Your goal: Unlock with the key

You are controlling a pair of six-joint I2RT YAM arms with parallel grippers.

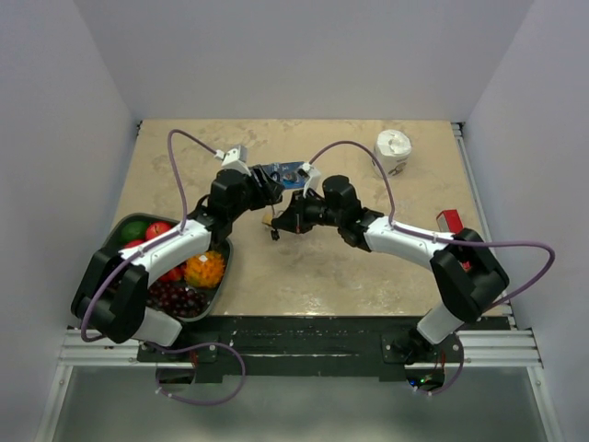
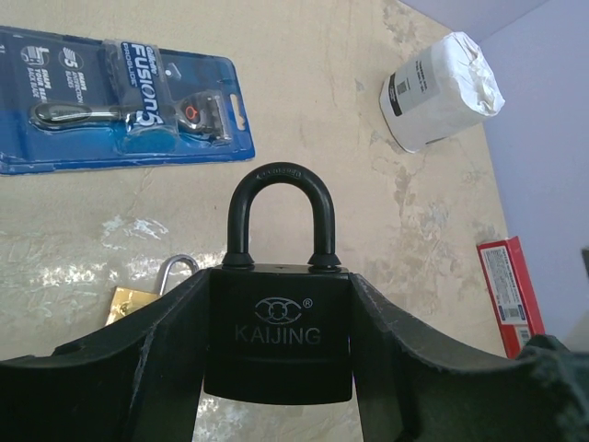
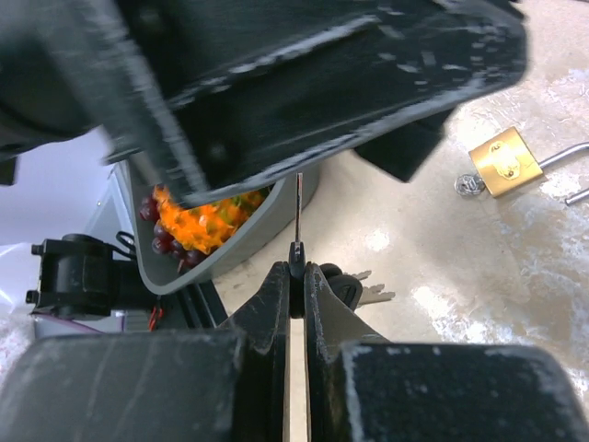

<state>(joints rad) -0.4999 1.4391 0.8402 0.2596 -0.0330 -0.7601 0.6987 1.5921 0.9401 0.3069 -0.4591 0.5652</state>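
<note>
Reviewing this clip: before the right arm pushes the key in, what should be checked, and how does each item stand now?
1. Left gripper clamps black padlock by its body: ok.
2. Shackle seated in both holes, lock shut: ok.
3. Right gripper pinches key, blade pointing toward the left gripper: ok.
4. Blade tip lined up with keyhole: cannot tell, keyhole hidden.
5. Brass padlock out of the key's path: ok.

Bright, even light; glare patches on the table (image 2: 74,239); blurred foreground in the right wrist view.
</note>
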